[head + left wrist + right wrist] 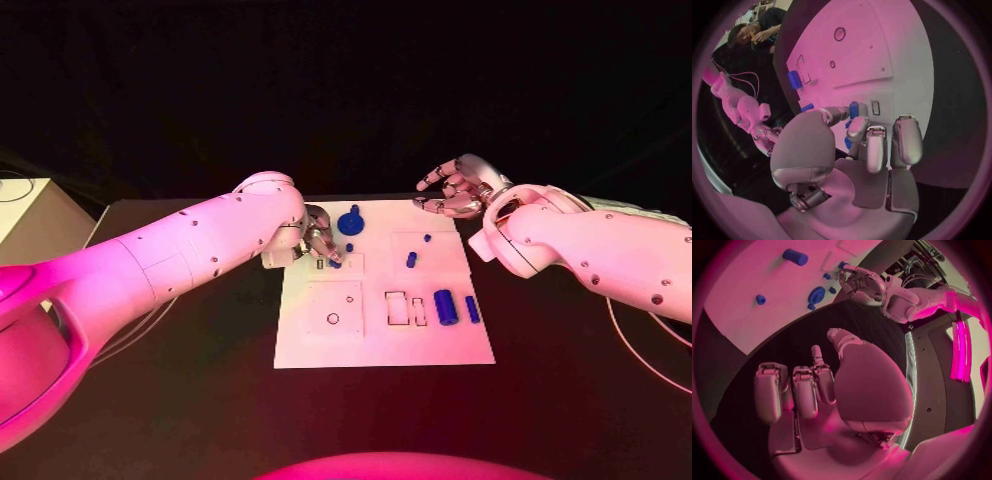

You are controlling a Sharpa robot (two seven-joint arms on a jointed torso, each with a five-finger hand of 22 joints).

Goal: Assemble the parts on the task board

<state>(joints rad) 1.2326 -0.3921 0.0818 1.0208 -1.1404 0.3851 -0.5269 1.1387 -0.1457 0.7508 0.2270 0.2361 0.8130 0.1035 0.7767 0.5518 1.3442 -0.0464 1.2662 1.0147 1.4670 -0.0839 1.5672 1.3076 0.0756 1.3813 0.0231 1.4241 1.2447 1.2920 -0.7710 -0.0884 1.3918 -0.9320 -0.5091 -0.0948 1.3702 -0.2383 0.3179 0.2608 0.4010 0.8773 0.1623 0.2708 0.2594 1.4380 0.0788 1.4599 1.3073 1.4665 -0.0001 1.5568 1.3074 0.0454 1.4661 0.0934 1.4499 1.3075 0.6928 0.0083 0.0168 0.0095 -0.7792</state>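
The left robot hand [319,236] is held low over the white task board's [378,340] far left part, fingers curled around a small blue part [854,109], mostly hidden. Just beside it stands a round blue part [351,222]. Two blue cylinders [446,306] lie nearer. The right robot hand [459,190] hovers spread, empty, beyond the board's far corner.

Lab: black table [173,400], dark backdrop
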